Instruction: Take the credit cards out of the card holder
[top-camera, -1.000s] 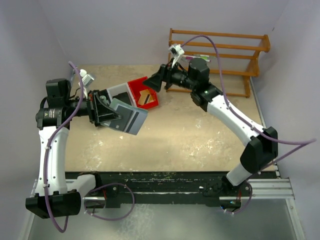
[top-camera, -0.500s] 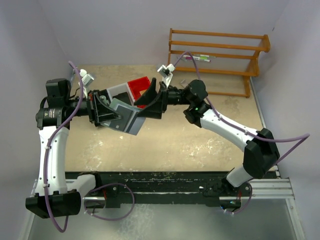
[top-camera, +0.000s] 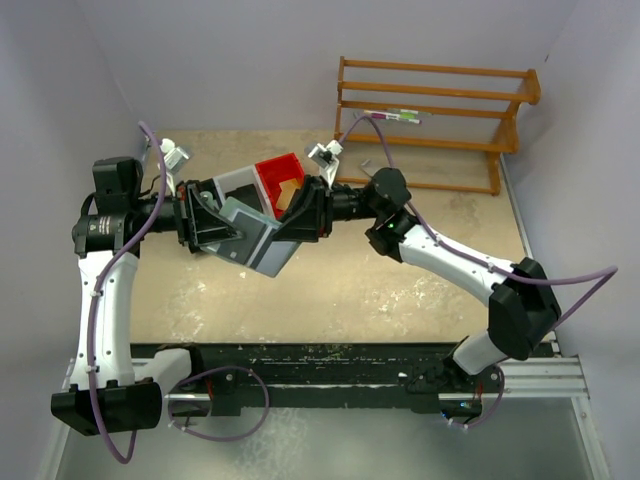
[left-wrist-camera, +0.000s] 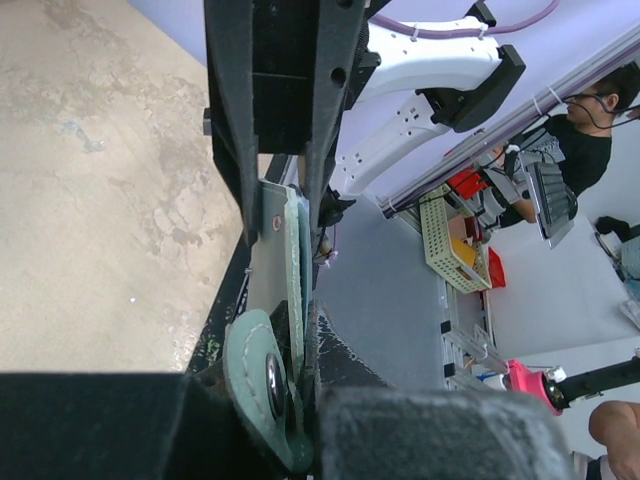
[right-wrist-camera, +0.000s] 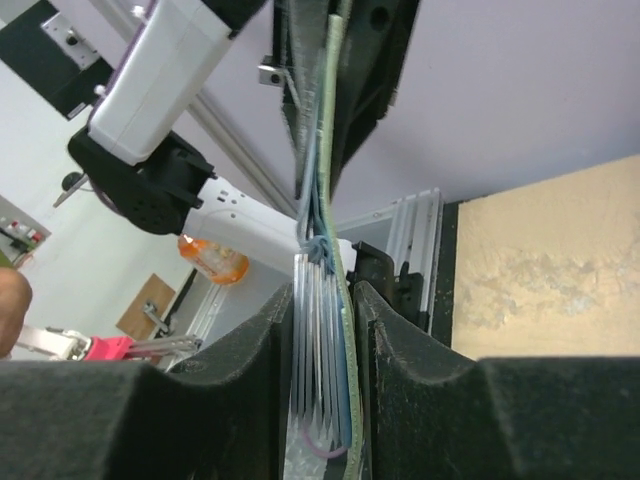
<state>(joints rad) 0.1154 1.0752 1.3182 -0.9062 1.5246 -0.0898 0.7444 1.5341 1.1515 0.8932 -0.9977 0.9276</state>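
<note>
My left gripper (top-camera: 207, 224) holds the grey-green card holder (top-camera: 238, 216) up above the table, shut on its snap-button end (left-wrist-camera: 262, 372). The grey-blue credit cards (top-camera: 266, 247) stick out of the holder toward the right arm. Seen edge-on in the right wrist view, the stack of credit cards (right-wrist-camera: 318, 350) sits between my right gripper's (right-wrist-camera: 320, 400) black pads, with the holder's thin green edge (right-wrist-camera: 337, 150) beside it. My right gripper (top-camera: 300, 214) is closing on that stack, pads on both sides.
A red bin (top-camera: 280, 176) and a grey bin (top-camera: 235, 185) sit on the tan table (top-camera: 380, 270) behind the held holder. A wooden rack (top-camera: 440, 110) stands at the back right. A black rail (top-camera: 330, 365) runs along the near edge.
My right gripper swung left from beside the red bin to the holder's free end and began closing its jaws on the cards. The left gripper and holder stayed put.
</note>
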